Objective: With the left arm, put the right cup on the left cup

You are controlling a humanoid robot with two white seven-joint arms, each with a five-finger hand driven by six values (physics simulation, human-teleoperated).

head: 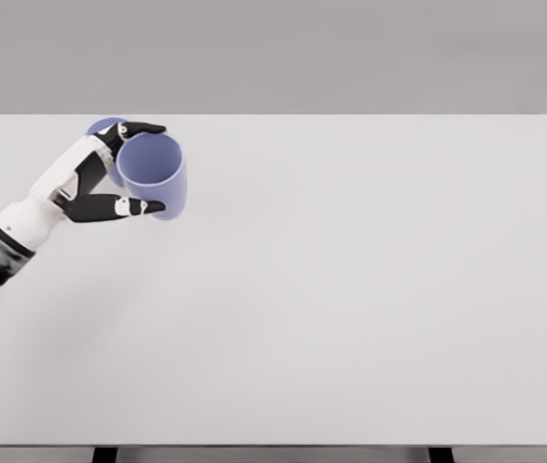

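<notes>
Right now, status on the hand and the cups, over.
Left hand shut on front cup. Second cup just behind it, mostly hidden. Stacking unclear. Right arm out of view.

A bare simulated test space, not a furnished room: only a plain white table (350,318) against a featureless grey backdrop (273,48).

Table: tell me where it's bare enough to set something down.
The table shows bare across its whole middle, right side and near edge. The only crowding is the far left corner, where the left hand grips a blue cup with a second cup partly hidden behind it.
</notes>
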